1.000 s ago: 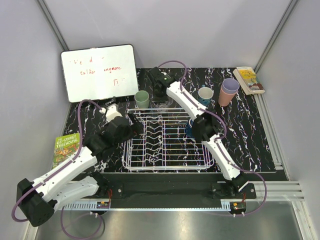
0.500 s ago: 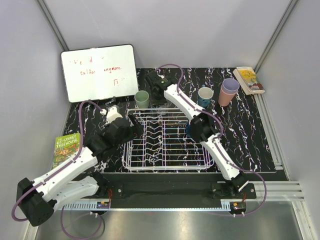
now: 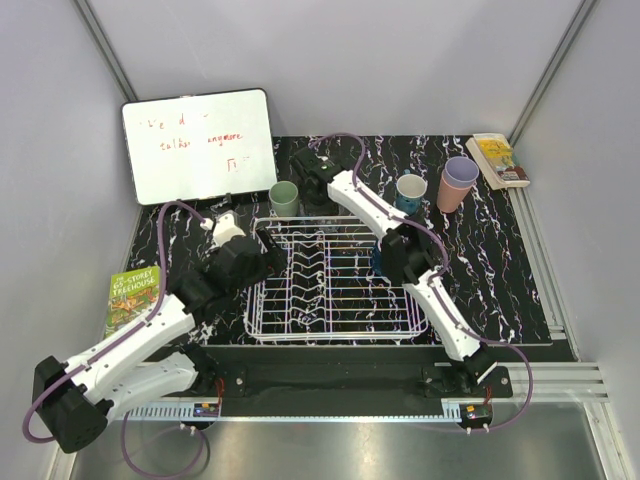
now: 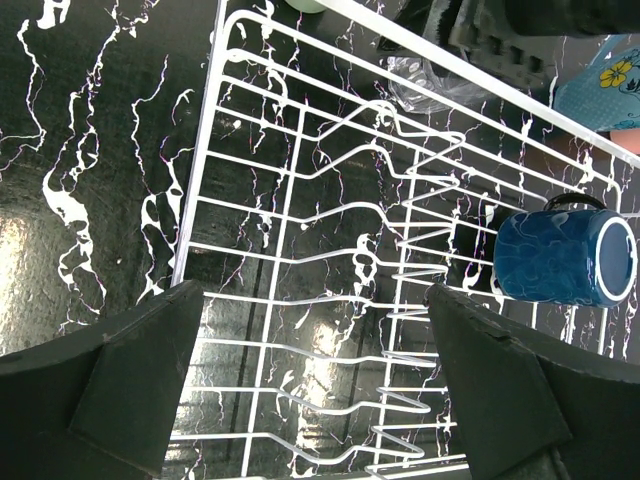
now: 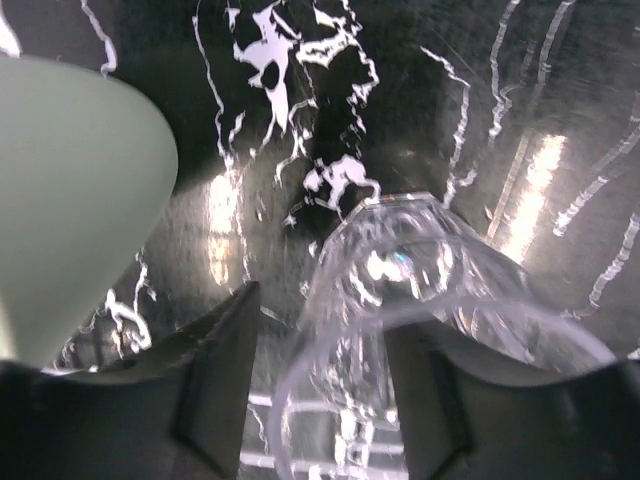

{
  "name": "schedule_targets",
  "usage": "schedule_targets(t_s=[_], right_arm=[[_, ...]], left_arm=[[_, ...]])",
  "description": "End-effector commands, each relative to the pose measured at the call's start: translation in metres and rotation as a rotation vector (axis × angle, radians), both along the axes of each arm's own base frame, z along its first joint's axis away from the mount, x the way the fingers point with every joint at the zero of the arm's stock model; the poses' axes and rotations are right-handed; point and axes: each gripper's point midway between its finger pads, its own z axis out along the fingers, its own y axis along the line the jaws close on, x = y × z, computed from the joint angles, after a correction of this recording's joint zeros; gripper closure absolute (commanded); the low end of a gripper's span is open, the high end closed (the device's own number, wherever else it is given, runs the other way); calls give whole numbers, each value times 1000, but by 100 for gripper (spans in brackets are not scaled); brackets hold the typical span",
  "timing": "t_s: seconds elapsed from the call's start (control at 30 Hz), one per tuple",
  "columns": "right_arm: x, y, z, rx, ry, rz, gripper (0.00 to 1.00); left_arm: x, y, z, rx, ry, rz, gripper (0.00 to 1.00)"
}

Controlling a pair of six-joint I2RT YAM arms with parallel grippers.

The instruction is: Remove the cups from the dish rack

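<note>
The white wire dish rack (image 3: pixel 330 300) sits mid-table. A dark blue cup (image 3: pixel 377 260) lies on its side in the rack's right part (image 4: pixel 560 255), partly under my right arm. Behind the rack stand a pale green cup (image 3: pixel 284 198), a teal cup (image 3: pixel 410 190) and a lavender cup stacked in a pink one (image 3: pixel 458 182). The clear glass (image 5: pixel 420 290) stands on the table beside the green cup (image 5: pixel 70 200). My right gripper (image 5: pixel 325 390) is open around its wall, with a gap at the left finger (image 5: pixel 215 370). My left gripper (image 4: pixel 315 385) hangs wide open and empty over the rack's left half (image 4: pixel 300 210).
A whiteboard (image 3: pixel 198 145) leans at the back left. A green book (image 3: pixel 133 298) lies left of my left arm, and another book (image 3: pixel 497 158) lies at the back right corner. The right arm stretches across the rack's far right side.
My right gripper moved down a little behind the rack, and its jaws opened off the clear glass. The left arm stayed put.
</note>
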Motion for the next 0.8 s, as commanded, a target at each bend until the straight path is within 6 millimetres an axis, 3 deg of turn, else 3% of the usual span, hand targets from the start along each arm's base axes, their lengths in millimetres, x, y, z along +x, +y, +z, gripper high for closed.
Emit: schedule_targets(t_s=[0.0,0.13,0.27,0.37,0.5,0.53,0.57,0.6,0.63,0.67,0.7,0.77], right_arm=[[11,3,103,103,-188,-3,31],[9,1,138,144,-246,3,21],[6,-2,170,177,-296,4,17],[0,-14,203,185,-354,-7,17],[-25,-47,251,186,-425,-32,16],[-31,-55,258,181,-436,-41,16],[-36,-65,248,151,-428,-54,16],[-49,-78,277,191,-481,-61,16],[-56,-84,282,198,-497,-62,16],[-62,-91,270,184,-493,-65,16],[-78,-106,299,224,-552,-78,16],[-92,-123,295,211,-562,-90,14]], left_arm=[[3,1,10,-14,-44,8,1],[2,0,9,-8,-43,0,1],[3,0,11,3,-49,-7,1],[5,-4,13,28,-59,-32,1],[10,-20,19,108,-75,-103,1],[10,-31,30,117,-100,-125,1],[11,-39,27,146,-94,-144,1],[7,-55,38,155,-122,-191,1],[9,-63,34,193,-125,-199,1],[9,-72,36,211,-134,-220,1],[7,-88,47,217,-161,-260,1],[9,-108,39,264,-152,-303,1]])
